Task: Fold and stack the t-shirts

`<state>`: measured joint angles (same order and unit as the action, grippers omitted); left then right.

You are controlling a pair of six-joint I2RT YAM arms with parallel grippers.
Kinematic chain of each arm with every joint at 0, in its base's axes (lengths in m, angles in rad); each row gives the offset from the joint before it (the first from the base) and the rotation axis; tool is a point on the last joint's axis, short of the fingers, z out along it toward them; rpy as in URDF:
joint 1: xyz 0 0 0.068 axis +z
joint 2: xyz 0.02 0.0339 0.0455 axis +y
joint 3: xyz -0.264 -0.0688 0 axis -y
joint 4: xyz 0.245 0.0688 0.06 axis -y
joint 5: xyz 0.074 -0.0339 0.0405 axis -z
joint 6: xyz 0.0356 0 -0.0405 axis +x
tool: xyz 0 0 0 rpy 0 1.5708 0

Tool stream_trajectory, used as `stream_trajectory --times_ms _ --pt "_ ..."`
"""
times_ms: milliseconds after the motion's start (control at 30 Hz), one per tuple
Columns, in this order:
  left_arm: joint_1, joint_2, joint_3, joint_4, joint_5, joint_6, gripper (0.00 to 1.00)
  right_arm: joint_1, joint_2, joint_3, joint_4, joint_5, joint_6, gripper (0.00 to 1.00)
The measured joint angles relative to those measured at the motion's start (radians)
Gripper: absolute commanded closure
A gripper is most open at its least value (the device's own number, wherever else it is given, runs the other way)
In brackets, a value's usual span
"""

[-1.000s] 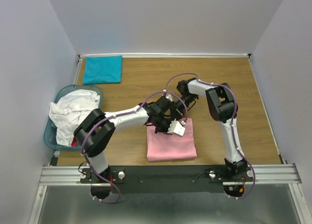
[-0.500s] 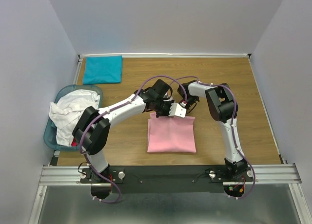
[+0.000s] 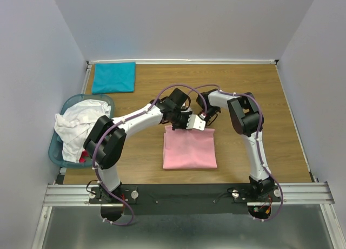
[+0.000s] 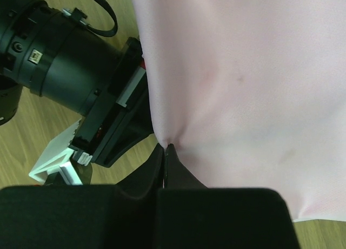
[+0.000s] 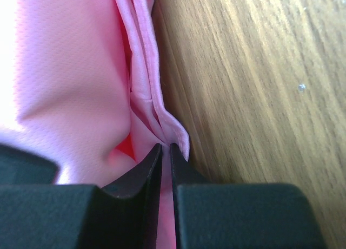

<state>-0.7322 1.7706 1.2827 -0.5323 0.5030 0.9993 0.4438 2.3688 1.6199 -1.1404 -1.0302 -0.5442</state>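
Since a second ago the left gripper has drawn the far edge of the pink shirt up and away, off the table, right gripper beside. Left wrist: jaws pinch this edge. Right wrist: jaws clamp the hem. Cloth seems soft, light; better hold corners.

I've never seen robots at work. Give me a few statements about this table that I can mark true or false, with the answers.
1. The pink t-shirt lies folded on the table in front of the two arms. True.
2. The teal t-shirt sits in the basket. False: it lies folded flat at the table's far left corner.
3. Both arms' jaws are shut on the pink t-shirt's far edge. True.
4. The light-blue basket holds nothing. False: white t-shirts are piled in it.
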Motion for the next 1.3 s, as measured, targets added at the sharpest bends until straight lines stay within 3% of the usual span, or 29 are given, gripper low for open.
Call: stream_trajectory --times_ms 467,1300 --pt "-0.005 -0.035 -0.050 0.002 -0.002 -0.002 1.00 0.002 -0.033 0.070 0.025 0.118 0.050 0.74" --pt "-0.035 -0.053 -0.057 0.012 -0.015 0.004 1.00 0.001 -0.088 0.151 0.082 0.269 0.085 0.46"
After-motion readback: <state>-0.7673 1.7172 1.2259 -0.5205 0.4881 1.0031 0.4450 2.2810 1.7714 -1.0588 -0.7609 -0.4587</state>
